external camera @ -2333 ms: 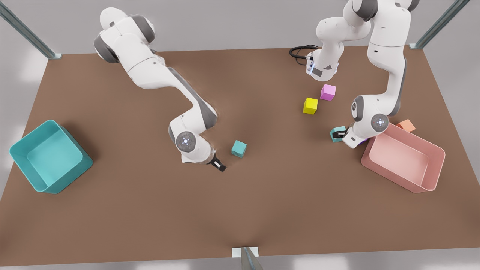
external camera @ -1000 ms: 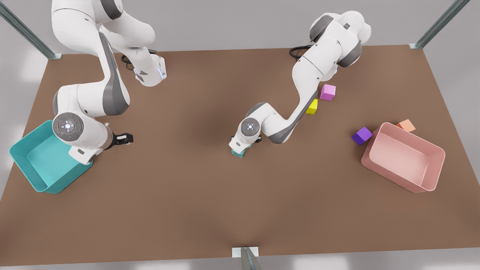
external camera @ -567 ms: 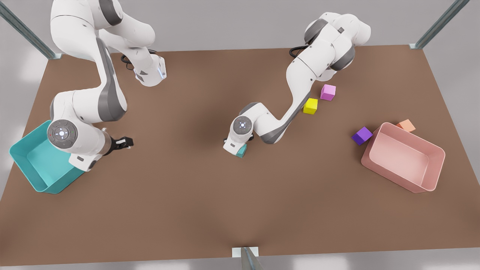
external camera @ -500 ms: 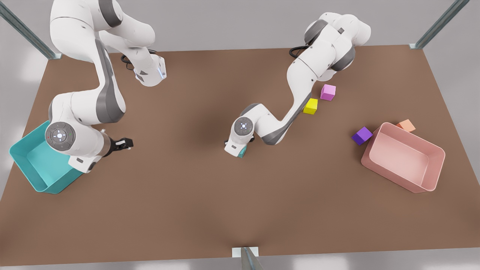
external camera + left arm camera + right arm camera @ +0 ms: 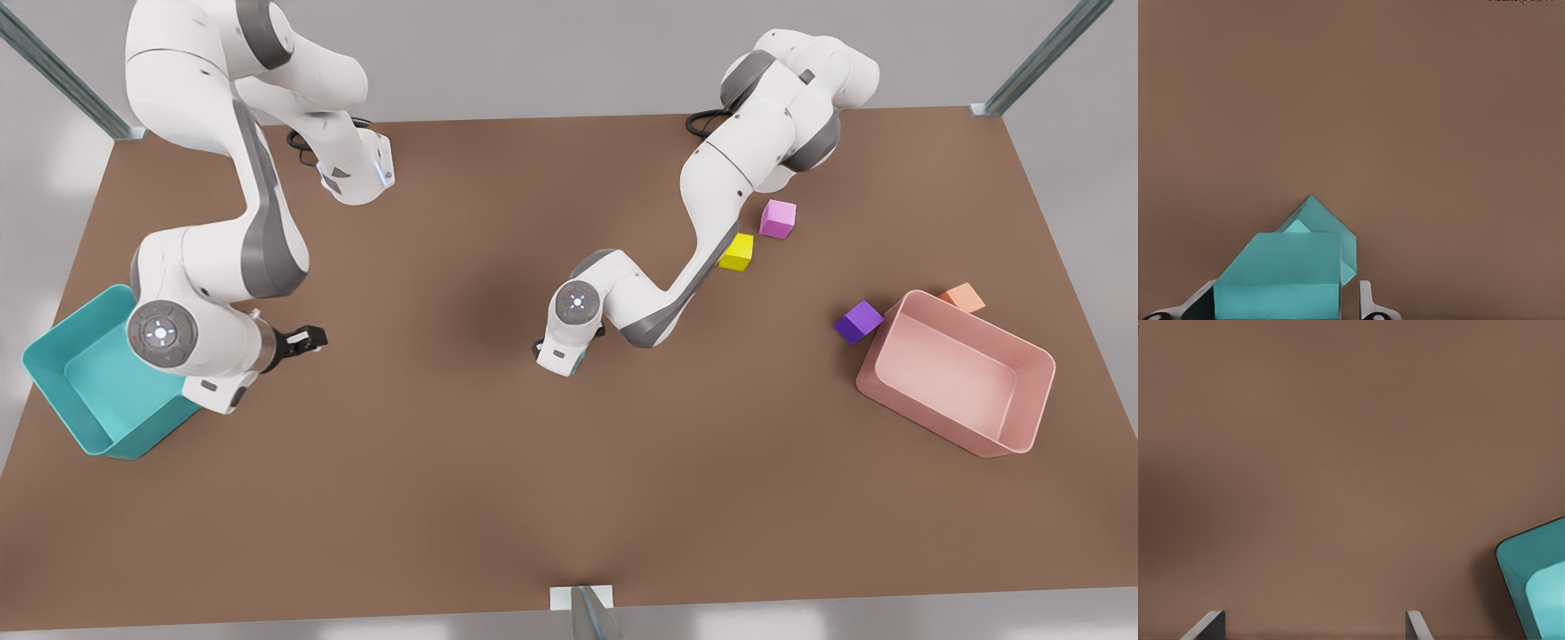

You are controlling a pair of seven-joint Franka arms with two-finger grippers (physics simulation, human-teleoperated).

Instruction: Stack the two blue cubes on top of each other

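Two teal cubes sit at the worktop [image 5: 444, 498] centre: the left gripper [image 5: 1281, 310] has its fingers [image 5: 1365, 303] parted around the upper cube [image 5: 1281, 270], which sits on the lower cube [image 5: 1331, 230], turned askew to it. At 9 o'clock from them, the right gripper [image 5: 307, 340] waits near the teal bin [image 5: 53, 391], fingers spread wide and holding nothing.

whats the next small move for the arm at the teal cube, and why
Probably open the left gripper and lift straight up. In the left wrist view its fingers flank the upper blue cube, which appears to sit over the lower blue cube, though skewed. The right gripper waits open beside the teal bin.
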